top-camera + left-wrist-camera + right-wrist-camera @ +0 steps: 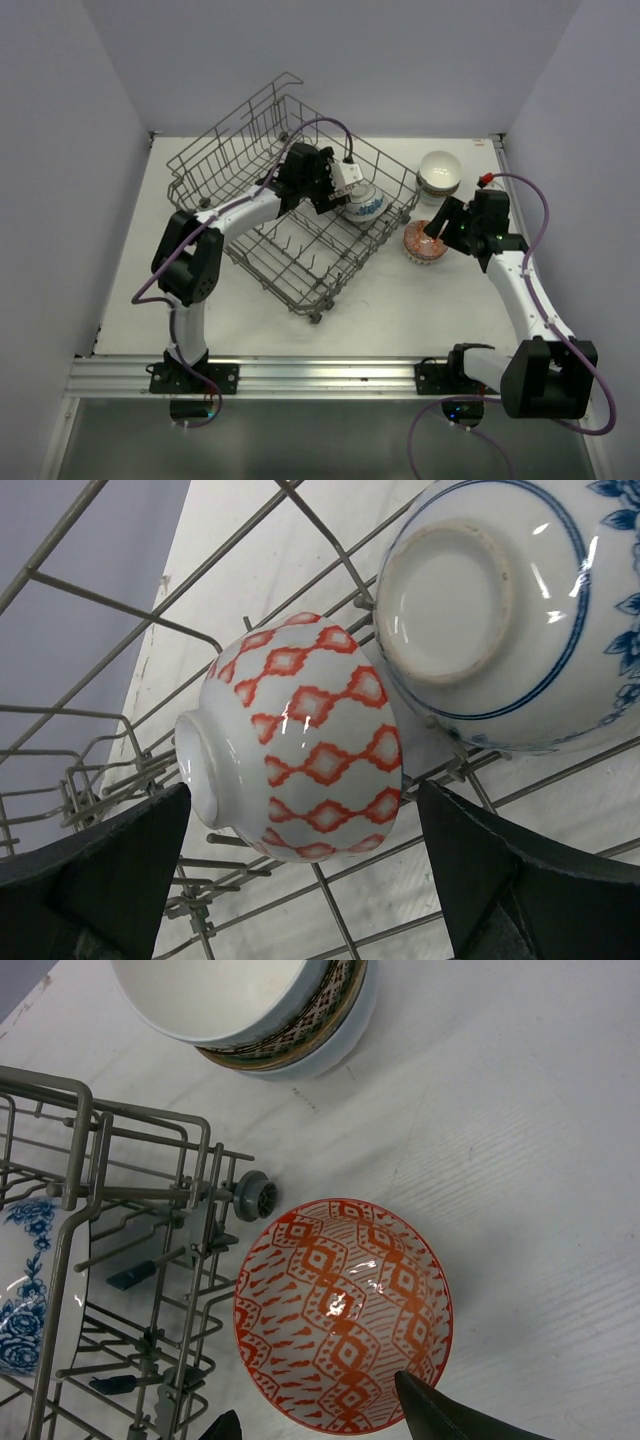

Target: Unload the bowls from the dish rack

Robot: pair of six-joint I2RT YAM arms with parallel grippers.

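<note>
The left gripper is spread wide, with a red bowl between its fingers in the rack. The right gripper straddles a second red bowl on the table; it does not grip it yet.

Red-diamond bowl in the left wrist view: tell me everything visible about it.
The small glossy white ceramic bowl with a red diamond lattice lies on its side on the wires of the grey metal wire dish rack, plain white foot ring facing left, rim seemingly touching the blue-patterned white bowl. The open left gripper straddles it.
</note>
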